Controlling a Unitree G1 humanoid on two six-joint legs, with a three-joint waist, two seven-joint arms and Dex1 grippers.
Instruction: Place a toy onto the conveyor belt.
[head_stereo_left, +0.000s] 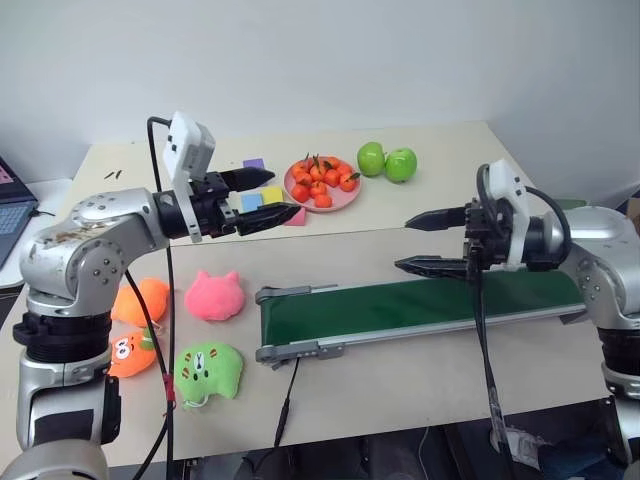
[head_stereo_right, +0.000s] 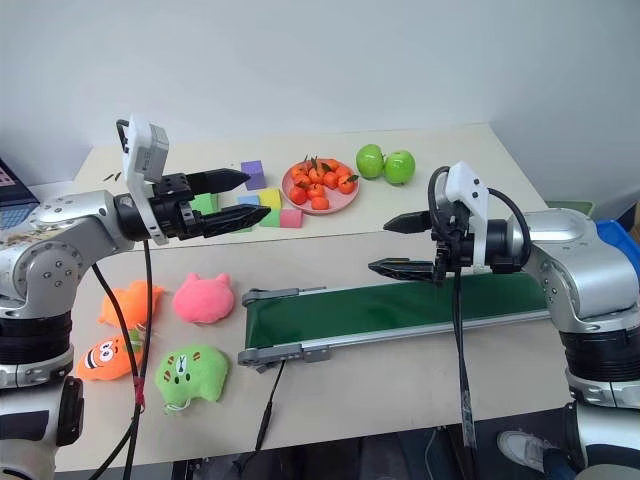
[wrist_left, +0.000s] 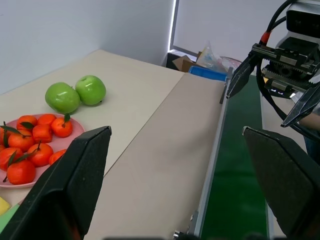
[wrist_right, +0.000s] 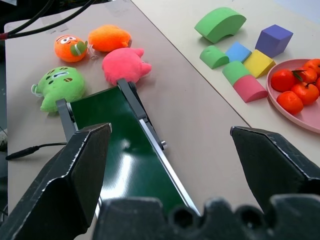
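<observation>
Above the conveyor belt (head_stereo_left: 420, 305), both pairs of fingers stand spread and bare. Those of the right gripper (head_stereo_left: 432, 242) are black, tapering to points, one above the other, aimed toward the belt's roller end; its forearm reaches in level from the belt's far end, a white camera block on the wrist and a black cable hanging from it. Beyond the belt's roller end and higher, the left gripper (head_stereo_left: 268, 196) holds its black pointed fingers (head_stereo_left: 245, 177) apart as well, pointing level toward the pink plate (head_stereo_left: 322, 200) of small glossy oranges, its silver elbow bent out to the side.

The belt is a long, narrow strip of smooth dark green in a silver metal frame, lying on the pale worktop (head_stereo_left: 400, 380). Off its roller end lie four soft, fuzzy plush pieces: the toy (wrist_right: 70, 47), round and orange with white eyes and a green leaf, farthest from the belt with the plain orange plush (wrist_right: 109, 38); a pink cat-eared plush (head_stereo_left: 214, 296) and a green one (head_stereo_left: 208, 373) lie nearest the rollers. Behind the belt sit coloured foam blocks (wrist_right: 242, 62) and two shiny green apples (head_stereo_left: 386, 161)
</observation>
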